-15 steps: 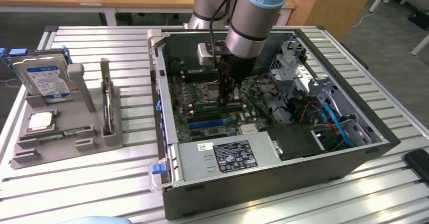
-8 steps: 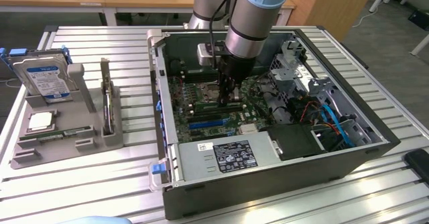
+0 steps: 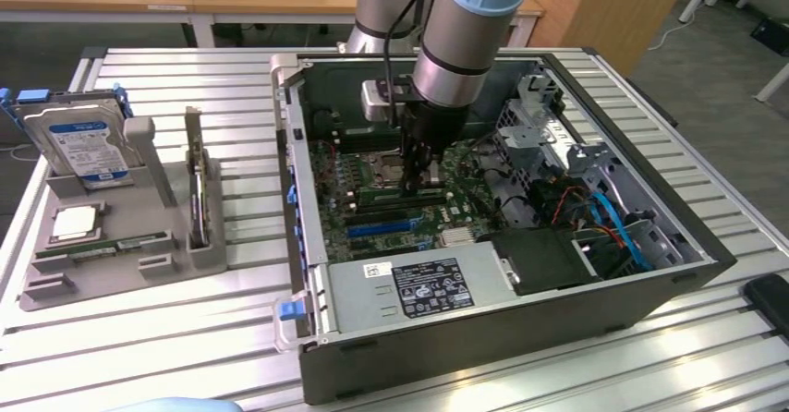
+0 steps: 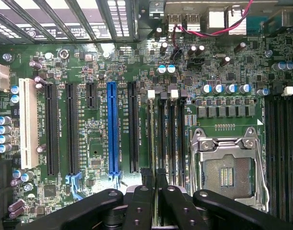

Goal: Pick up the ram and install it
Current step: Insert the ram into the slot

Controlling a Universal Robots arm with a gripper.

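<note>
My gripper (image 3: 419, 181) reaches down into the open computer case (image 3: 493, 347), just over the motherboard (image 3: 370, 227) beside the processor socket (image 3: 384, 164). Its black fingers (image 4: 137, 203) stand close together, shut on the ram (image 4: 152, 139). In the wrist view the ram is edge-on, a thin green strip lined up along the memory slots (image 4: 168, 139), next to the white latch (image 4: 151, 94). From outside, the ram (image 3: 392, 193) is a pale green stick lying low across the board under the fingers. Whether it is seated in a slot I cannot tell.
A grey holder (image 3: 173, 273) at the exterior view's left carries a hard drive (image 3: 87, 144), a square silver processor (image 3: 77, 223), another green stick (image 3: 129, 245) and an upright card (image 3: 195, 190). The power supply (image 3: 419, 287), drive cage (image 3: 537, 116) and cables (image 3: 611, 223) crowd the case.
</note>
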